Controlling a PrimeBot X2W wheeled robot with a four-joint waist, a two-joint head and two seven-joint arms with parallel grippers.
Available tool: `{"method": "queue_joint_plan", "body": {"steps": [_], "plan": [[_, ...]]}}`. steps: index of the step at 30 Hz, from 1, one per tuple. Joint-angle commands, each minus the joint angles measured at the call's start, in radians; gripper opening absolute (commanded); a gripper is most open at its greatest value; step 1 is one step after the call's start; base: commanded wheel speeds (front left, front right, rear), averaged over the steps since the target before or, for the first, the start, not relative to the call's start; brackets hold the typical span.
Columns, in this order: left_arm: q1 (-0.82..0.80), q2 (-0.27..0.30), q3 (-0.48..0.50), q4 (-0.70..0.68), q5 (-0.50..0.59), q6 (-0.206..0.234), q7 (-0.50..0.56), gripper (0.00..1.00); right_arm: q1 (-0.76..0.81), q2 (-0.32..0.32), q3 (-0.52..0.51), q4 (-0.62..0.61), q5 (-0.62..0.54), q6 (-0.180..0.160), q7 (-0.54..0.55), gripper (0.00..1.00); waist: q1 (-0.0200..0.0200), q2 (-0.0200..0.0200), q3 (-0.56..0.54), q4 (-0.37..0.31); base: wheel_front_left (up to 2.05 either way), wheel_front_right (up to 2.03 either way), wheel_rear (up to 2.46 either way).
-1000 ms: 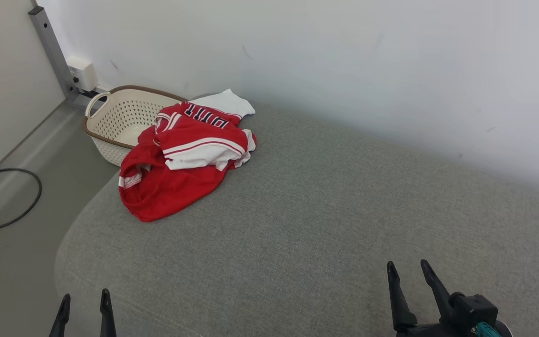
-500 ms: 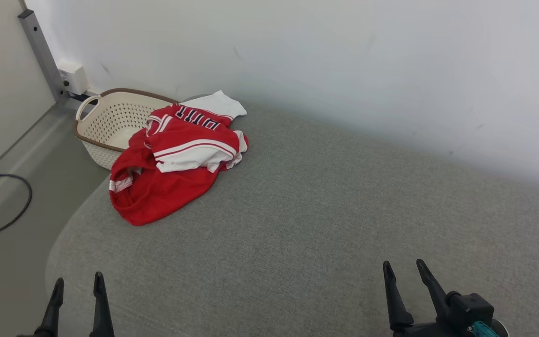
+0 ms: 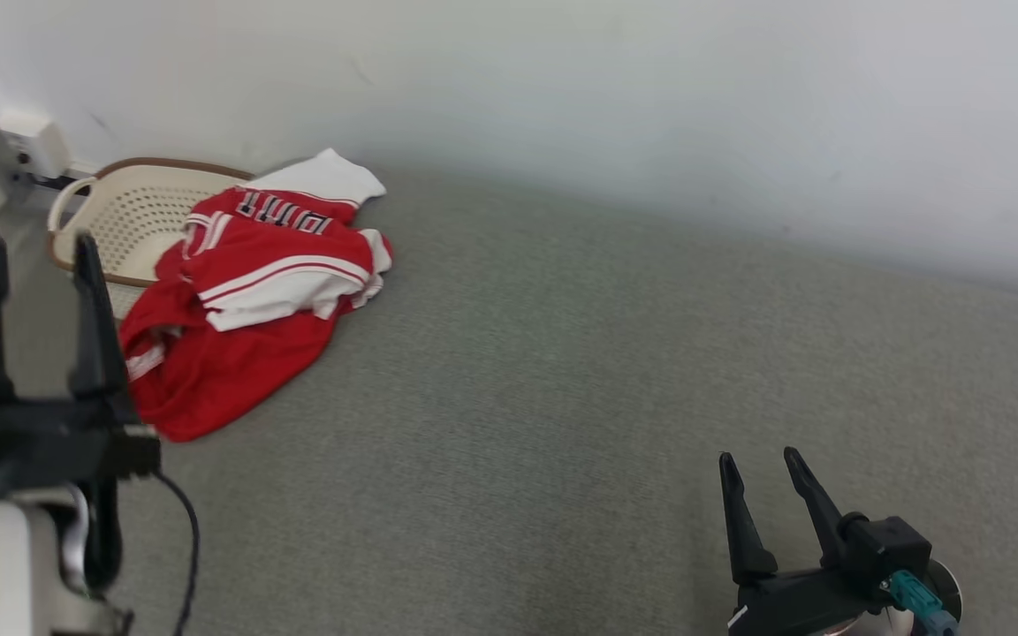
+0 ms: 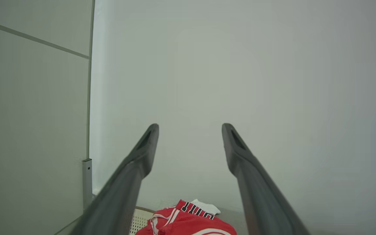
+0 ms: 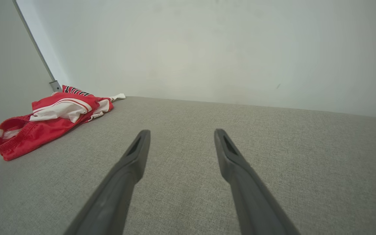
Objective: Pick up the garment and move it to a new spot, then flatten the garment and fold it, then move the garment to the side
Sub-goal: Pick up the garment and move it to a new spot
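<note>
The garment [image 3: 244,305] is a crumpled red and white jersey with dark lettering, lying at the far left of the grey cushioned surface [image 3: 606,380]. It also appears in the left wrist view as the garment [image 4: 188,222] at the bottom edge, and in the right wrist view as the garment [image 5: 51,120] at the left. My left gripper [image 3: 39,252] is raised at the left, open and empty, just left of the garment's near end. My right gripper [image 3: 761,459] stands open and empty at the lower right, far from the garment.
A cream perforated basket [image 3: 120,212] with a brown rim sits behind the garment's left side, against the white wall [image 3: 650,106]. A grey post and a small white box [image 3: 36,141] stand in the far left corner. The surface's left edge drops to the floor.
The camera has swung right, shifting the scene left. My left arm has risen well up into the head view beside the garment. The garment itself lies as before.
</note>
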Motion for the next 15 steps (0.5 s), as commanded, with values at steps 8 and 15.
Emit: {"method": "queue_joint_plan", "body": {"steps": [8, 15], "plan": [[-0.249, 0.075, 0.031, 0.113, -0.076, -0.032, 0.006, 1.0, -0.051, -0.003, -0.003, -0.001, -0.017, 0.0, -0.002, 1.0, -0.0001, -0.0001, 0.099, -0.161, 0.0, 0.0, 0.0], [-0.383, 0.145, 0.027, 0.255, -0.089, -0.045, 0.055, 1.0, -0.071, -0.003, -0.009, -0.003, -0.014, 0.0, -0.006, 1.0, -0.0001, -0.0001, 0.133, -0.229, 0.0, 0.0, 0.0]]}}
